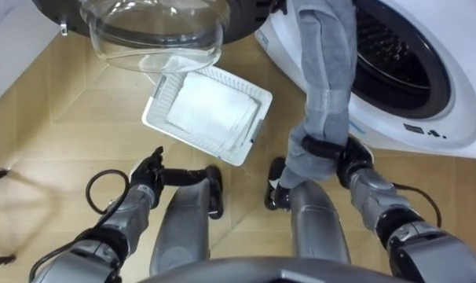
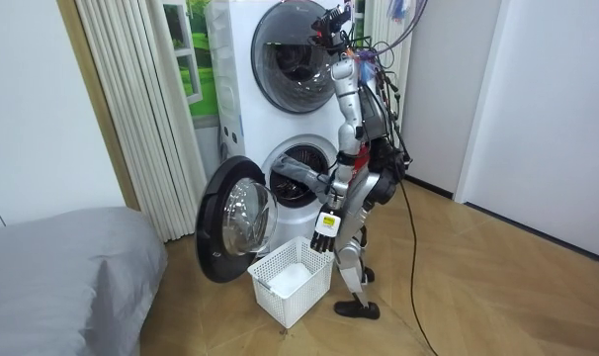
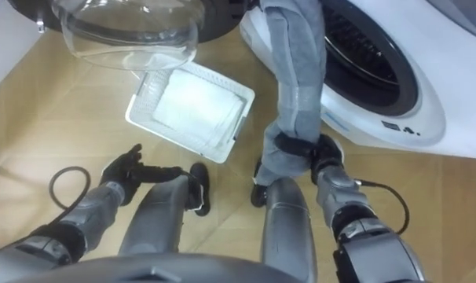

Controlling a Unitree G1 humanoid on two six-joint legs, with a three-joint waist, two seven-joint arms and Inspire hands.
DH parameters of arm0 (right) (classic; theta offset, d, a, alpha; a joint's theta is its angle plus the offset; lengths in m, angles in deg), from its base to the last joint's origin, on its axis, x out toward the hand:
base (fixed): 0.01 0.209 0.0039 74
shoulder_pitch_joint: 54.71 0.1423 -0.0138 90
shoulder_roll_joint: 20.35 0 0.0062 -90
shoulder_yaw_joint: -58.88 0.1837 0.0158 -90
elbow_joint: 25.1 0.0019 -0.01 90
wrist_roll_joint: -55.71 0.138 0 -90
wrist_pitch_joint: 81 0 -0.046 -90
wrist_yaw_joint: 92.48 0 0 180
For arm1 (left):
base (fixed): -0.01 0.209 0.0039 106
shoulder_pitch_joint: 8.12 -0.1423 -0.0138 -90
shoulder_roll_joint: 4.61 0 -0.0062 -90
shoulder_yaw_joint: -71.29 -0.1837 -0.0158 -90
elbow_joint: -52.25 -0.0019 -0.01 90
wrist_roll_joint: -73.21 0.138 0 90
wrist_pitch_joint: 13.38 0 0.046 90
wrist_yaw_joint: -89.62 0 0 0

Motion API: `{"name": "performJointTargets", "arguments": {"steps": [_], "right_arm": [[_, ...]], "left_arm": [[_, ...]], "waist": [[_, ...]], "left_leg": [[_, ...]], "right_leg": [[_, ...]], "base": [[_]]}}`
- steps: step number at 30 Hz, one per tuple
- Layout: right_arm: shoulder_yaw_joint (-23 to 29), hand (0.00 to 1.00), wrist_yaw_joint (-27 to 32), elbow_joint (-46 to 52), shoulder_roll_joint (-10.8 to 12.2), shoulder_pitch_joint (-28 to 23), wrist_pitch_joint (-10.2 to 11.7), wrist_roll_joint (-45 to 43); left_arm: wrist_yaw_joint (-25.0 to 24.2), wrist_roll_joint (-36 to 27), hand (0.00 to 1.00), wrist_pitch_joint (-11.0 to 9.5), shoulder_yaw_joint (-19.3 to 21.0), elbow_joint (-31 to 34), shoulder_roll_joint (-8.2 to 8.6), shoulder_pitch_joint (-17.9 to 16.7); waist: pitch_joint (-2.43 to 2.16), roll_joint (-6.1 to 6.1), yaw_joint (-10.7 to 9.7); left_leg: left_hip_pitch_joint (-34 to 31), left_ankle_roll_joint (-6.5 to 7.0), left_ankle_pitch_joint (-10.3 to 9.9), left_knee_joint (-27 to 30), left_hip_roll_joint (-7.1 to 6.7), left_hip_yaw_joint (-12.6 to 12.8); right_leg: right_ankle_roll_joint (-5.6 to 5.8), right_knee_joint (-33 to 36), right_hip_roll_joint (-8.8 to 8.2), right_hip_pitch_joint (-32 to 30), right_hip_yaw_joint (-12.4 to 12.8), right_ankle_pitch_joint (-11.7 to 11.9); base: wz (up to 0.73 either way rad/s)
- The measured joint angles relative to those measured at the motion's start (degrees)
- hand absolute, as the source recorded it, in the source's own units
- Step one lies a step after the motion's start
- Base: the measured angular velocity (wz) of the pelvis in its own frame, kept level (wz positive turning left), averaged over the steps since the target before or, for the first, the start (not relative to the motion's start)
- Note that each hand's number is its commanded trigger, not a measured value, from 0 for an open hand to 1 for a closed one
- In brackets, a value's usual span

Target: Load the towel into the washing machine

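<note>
Stands close before the lower washing machine (image 1: 450, 102), its round door (image 1: 155, 39) swung wide open to the robot's left. Grips the grey towel (image 1: 326, 71) in the right hand (image 1: 332, 153), fingers curled tight round the cloth near its lower end. From that grip, runs up past the left rim of the drum mouth (image 1: 395, 55) and off the top of the eye views; impossible to tell whether the far end lies inside the drum. Hangs low beside the left leg, the left hand (image 1: 148, 169), fingers loose and spread, holding nothing.

Step in hand, as judged: feeding the towel into the drum, not yet finished, since most of the cloth shows outside the mouth. Next move probably calls for lifting the gripped end forward through the opening, well past the rim, then letting go so nothing trails over the lip.

Counted: one grey towel; one white basket (image 1: 153, 118) on the floor below the door, just ahead of the feet; nothing lying in it; two stacked machines, the upper machine (image 2: 290, 49) closed; one grey bed (image 2: 62, 267) at the room view's left.
</note>
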Motion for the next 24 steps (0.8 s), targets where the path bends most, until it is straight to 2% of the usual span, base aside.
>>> {"name": "performJointTargets", "arguments": {"steps": [4,8,10,14,18,20,22,24], "right_arm": [[1.56,1.0,1.33,-0.09,-0.48,0.13,-0.01,8.74],[2.88,1.0,2.61,-0.15,-0.78,0.6,-0.52,11.71],[3.19,1.0,2.84,-1.47,-0.9,1.52,-1.28,12.69],[3.24,1.0,3.12,-1.75,-0.95,1.68,-2.04,16.71],[3.96,1.0,3.52,-1.8,-1.23,1.68,-2.27,25.33],[5.77,1.0,3.52,-1.83,-1.63,1.68,-2.41,27.91],[9.33,1.0,3.67,-1.91,-2.57,2.62,-2.44,31.58],[11.78,1.0,4.01,-1.81,-3.23,4.33,-2.41,34.97]], "left_arm": [[1.56,-0.64,0.0,-0.32,0.54,-0.01,0.01,-0.23],[1.95,-0.7,0.0,-0.43,0.6,-0.19,0.05,-0.24],[1.93,-0.7,0.0,-0.35,0.56,-0.31,0.08,-0.22],[1.95,-0.77,0.0,-0.24,0.26,-0.43,0.05,-0.35],[1.95,-0.76,0.0,-0.1,0.21,-0.37,-0.12,-0.64],[2.13,-0.71,0.0,-0.1,0.6,-0.21,-0.14,-0.75],[2.77,-0.71,0.0,-0.1,0.63,0.12,-0.13,-0.92],[3.51,-0.75,0.0,-0.1,1.01,0.12,-0.19,-0.82]], "waist": [[0.1,-0.18,-0.05],[0.2,-0.41,-0.06],[0.44,-0.81,-0.09],[0.58,-1.04,-0.01],[0.56,-0.99,0.08],[0.54,-1.03,0.08],[0.49,-1.19,0.01],[0.48,-1.38,-0.24]], "left_leg": [[0.11,0.24,0.32,-0.68,-0.73,0.4],[-0.06,0.46,0.45,-0.48,-1.11,0.59],[0.1,0.71,0.62,-0.28,-1.62,0.59],[-0.12,0.88,0.69,0.22,-1.85,0.53],[-0.73,1.14,0.66,0.47,-1.81,0.4],[-0.86,1.34,0.78,0.45,-2.04,0.45],[-0.9,1.62,0.94,0.18,-2.84,1.04],[-1.05,1.69,0.97,0.19,-2.88,1.71]], "right_leg": [[0.21,0.74,-0.82,-0.55,0.52,-0.26],[0.39,0.9,-1.16,-0.94,0.82,-0.36],[0.62,1.4,-1.75,-0.97,0.82,-0.5],[0.83,1.74,-1.73,-0.91,0.79,-0.5],[0.99,1.77,-1.77,-1.04,0.47,-0.29],[1.06,2.19,-2.04,-1.31,0.59,-0.29],[1.42,3.52,-2.83,-2.33,1.24,-0.6],[1.49,3.83,-2.85,-3.0,2.05,-0.63]], "base": [[0.01],[0.01],[0.07],[0.04],[0.05],[0.08],[0.0],[-0.11]]}}
